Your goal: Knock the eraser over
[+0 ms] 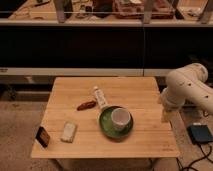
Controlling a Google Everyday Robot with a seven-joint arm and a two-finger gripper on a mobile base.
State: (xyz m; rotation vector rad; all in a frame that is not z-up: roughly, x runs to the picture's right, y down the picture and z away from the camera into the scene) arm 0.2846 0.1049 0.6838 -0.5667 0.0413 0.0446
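Wooden table (145,140) with a handful of stuff on it. The eraser (42,136) is way over at the front-left corner and looks like it's standing up, dark with an orange-brown face. A pale pad (68,131) lies just beside it to the right. Further back there's a reddish-brown thing (86,105) and a white tube (101,96), whose near end reaches a green plate (107,131) with a white cup (120,118) on it. Plate and cup sit between the eraser and the arm. The white arm (187,87) comes in from the right, bent, with the gripper (165,114) hanging down by the table's right edge, well apart from the eraser. It's part open; can't tell whether it's holding anything.
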